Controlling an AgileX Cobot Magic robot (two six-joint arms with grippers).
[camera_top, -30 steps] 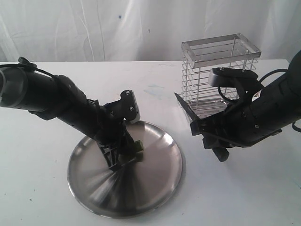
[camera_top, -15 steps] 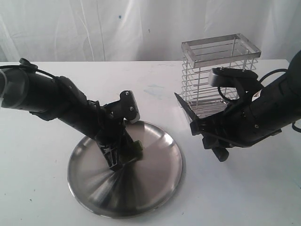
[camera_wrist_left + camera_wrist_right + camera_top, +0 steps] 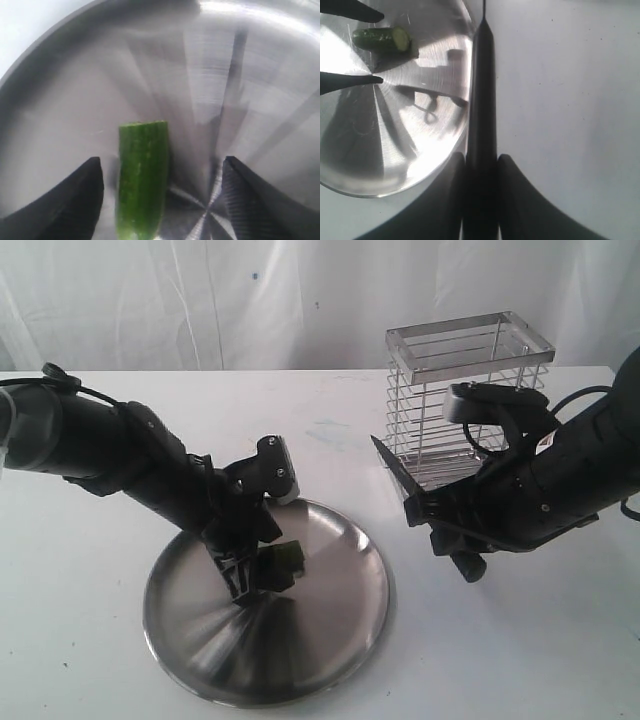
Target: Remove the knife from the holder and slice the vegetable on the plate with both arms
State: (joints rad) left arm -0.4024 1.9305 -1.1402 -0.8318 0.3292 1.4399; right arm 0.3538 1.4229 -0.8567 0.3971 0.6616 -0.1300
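Over the plate (image 3: 300, 635), exterior view: left gripper (image 3: 262, 575) straddles the vegetable (image 3: 283, 558); right gripper (image 3: 432, 512), beside the holder (image 3: 465, 400), pinches the knife (image 3: 393, 468). Left wrist view: fingers (image 3: 55, 200) spread, vegetable (image 3: 141, 175) between, ungripped. Right wrist view: knife (image 3: 481, 95) clamped off-plate; judged next, pinch vegetable (image 3: 381, 38), then bring the blade across.

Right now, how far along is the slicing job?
Done: the black-handled silver knife is out of the chrome wire holder, clamped in the right pincer. In hand: the left pincer straddles the small green cucumber on the round steel plate, fingers open and not clamping it. Left: bring the blade over and cut; no slices show.
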